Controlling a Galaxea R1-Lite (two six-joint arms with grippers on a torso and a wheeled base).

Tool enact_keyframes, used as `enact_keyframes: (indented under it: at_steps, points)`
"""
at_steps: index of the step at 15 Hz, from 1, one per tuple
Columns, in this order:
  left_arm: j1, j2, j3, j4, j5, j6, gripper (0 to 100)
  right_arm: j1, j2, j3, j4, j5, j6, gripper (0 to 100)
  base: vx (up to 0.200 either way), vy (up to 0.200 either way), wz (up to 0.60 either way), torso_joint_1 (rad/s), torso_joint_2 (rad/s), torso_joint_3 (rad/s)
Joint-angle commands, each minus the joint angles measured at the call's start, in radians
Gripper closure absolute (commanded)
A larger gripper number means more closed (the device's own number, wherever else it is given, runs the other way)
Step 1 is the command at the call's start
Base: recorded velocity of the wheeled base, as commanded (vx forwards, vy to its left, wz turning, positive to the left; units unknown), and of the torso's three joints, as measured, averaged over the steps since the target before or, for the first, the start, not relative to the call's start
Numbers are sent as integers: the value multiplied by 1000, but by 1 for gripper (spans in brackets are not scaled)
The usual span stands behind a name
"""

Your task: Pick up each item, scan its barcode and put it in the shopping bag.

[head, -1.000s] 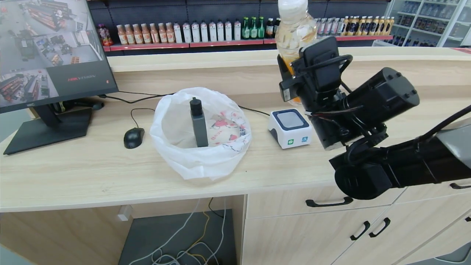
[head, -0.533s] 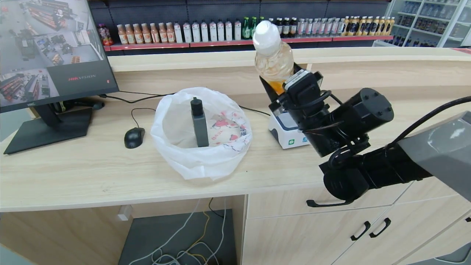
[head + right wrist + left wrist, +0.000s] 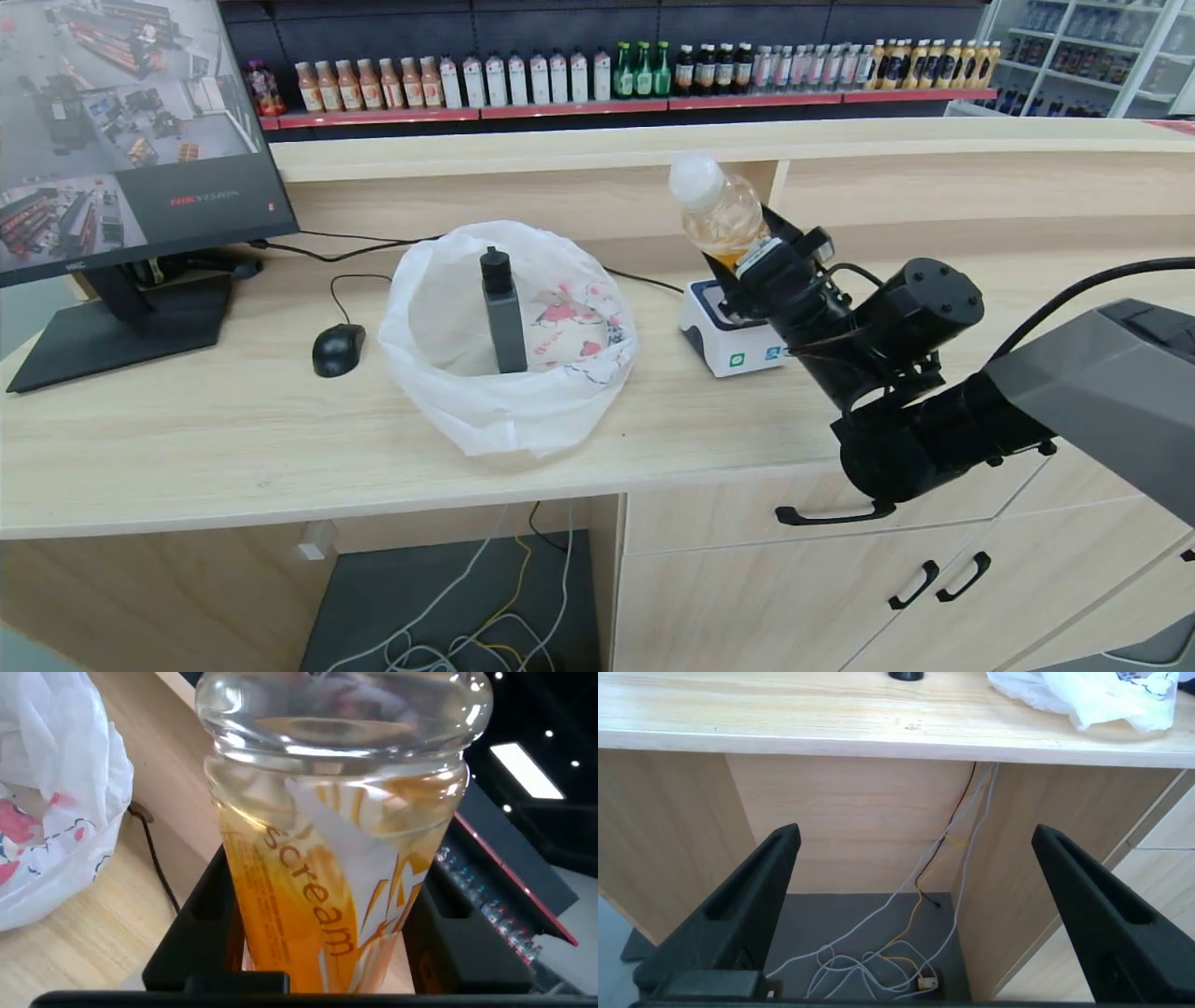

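Right tool (image 3: 742, 254): pinching bottle (image 3: 715, 207), tilted, above scanner (image 3: 738, 341).
Left tool (image 3: 910, 849): spread, in front of bench (image 3: 233, 429).
Bag (image 3: 523, 411): between scanner and mouse (image 3: 337, 349), holds grey bottle (image 3: 505, 317) upright.

The right arm (image 3: 920, 308) and gripper (image 3: 747, 250) are black, with screw-studded joints, looped cables (image 3: 845, 273), grey casing (image 3: 1102, 373).

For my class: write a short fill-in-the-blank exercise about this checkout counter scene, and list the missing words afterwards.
1. The right end effector is shut on a drink bottle that has a ____ cap.
2. A grey container stands ____ inside the shopping bag.
3. The left end effector, in front of the counter, is ____.

Missing words: white; upright; open.
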Motion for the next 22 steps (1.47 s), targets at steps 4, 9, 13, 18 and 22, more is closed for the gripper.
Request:
enact_keyframes:
  at_steps: [4,9,13,18,22]
  points:
    - [0,0,0,0,1,-1,0,-73,44,-74,-1,102,-2,100,0,0,0,0,0,0]
    - [0,0,0,0,1,-1,0,-65,67,-72,-1,176,-42,100,0,0,0,0,0,0]
    - [0,0,0,0,1,-1,0,-65,72,-75,-1,182,-49,100,0,0,0,0,0,0]
    - [0,0,0,0,1,-1,0,-36,89,-92,-1,181,-60,100,0,0,0,0,0,0]
    - [0,0,0,0,1,-1,0,-36,95,-100,-1,181,-57,100,0,0,0,0,0,0]
